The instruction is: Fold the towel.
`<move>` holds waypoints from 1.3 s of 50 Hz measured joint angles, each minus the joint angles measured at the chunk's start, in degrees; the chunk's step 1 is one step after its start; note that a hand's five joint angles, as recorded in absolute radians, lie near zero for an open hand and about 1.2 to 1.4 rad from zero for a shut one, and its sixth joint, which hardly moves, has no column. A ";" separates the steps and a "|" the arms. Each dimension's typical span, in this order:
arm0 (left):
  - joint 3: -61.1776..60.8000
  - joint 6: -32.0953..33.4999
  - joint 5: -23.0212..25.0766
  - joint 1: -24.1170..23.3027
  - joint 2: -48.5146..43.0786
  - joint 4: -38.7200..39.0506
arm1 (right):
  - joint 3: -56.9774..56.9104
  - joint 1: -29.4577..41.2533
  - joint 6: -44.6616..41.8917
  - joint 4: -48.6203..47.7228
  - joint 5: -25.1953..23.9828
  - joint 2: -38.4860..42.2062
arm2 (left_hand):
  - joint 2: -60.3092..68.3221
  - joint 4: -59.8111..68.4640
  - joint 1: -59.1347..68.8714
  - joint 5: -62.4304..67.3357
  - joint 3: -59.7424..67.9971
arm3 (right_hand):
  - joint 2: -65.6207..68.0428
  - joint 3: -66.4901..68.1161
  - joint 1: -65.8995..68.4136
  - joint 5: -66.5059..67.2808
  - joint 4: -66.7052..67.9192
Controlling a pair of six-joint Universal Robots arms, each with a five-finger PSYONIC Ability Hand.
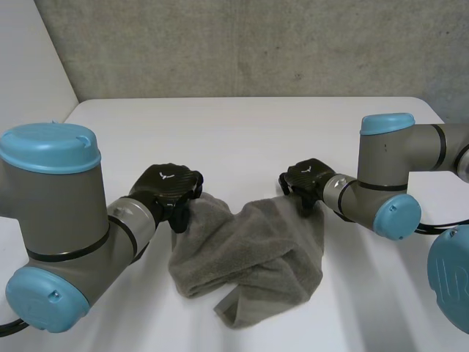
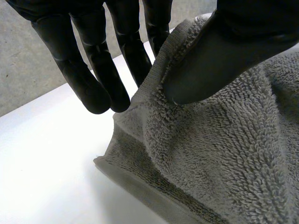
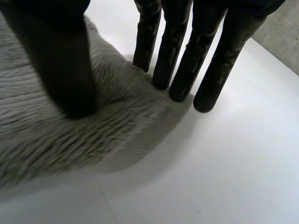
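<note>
Arms reach inward, low over the desk (image 1: 242, 125). Left hand (image 1: 170, 187) pinches the towel (image 1: 249, 257) by its left edge between thumb and fingers; right hand (image 1: 308, 180) is open at its right edge, not yet pinching it. The towel sags crumpled between them, near the desk's front edge.

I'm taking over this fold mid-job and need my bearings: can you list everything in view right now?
towel: one, grey, bunched on the table between the two hands, drawn up toward each of them.
table: one, white, under everything.
wall: one, grey concrete, behind the table's far edge.
left arm: one, grey with light-blue caps, at the near left.
right arm: one, grey with light-blue caps, at the right.
left robot hand: one, black, at the towel's left edge, pinching it between thumb and fingers.
right robot hand: one, black, at the towel's right end, thumb on top and fingers at the edge, not yet pinching it.
</note>
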 measured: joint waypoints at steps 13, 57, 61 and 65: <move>0.47 0.04 0.00 0.17 0.13 0.04 | 0.22 -0.06 0.95 -0.01 -0.01 -0.65 | 0.00 0.00 0.05 0.00 0.00 | 21.41 21.76 21.65 25.28 22.93; 17.00 5.09 -2.30 4.89 -0.77 16.45 | 19.37 -7.38 17.47 -32.43 3.65 -30.30 | 0.27 0.00 0.06 0.24 0.11 | 21.49 22.78 21.82 25.48 22.93; 6.09 5.39 -1.57 4.85 -0.34 16.62 | 27.02 -7.79 11.81 -31.41 2.09 -30.17 | 0.28 0.00 0.06 0.24 0.12 | 21.53 22.78 21.82 25.48 22.93; -4.23 5.59 -0.79 4.58 -0.25 16.74 | 34.09 -8.34 6.77 -30.63 0.75 -29.94 | 0.27 0.00 0.06 0.24 0.13 | 21.49 22.78 21.82 25.48 22.93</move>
